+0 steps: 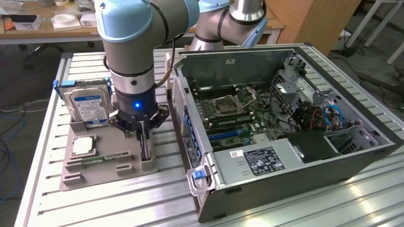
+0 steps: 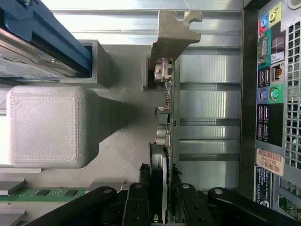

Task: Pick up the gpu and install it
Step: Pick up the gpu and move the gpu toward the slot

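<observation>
Claw and gpu meet at the grey holder tray, where the card stands on its long edge in a slot directly under the arm's wrist. In the wrist view the claw is drawn in narrow, with one dark finger on each face of the gpu, gripping its near end. The rest of the thin board runs away from the fingers to its pale metal bracket at the far end. The card's lower edge still sits in the tray.

Just beside the claw, toward the exterior view's left, lie the hard drive and the green memory stick. The open computer case stands close on the claw's other side, on the slatted tabletop.
</observation>
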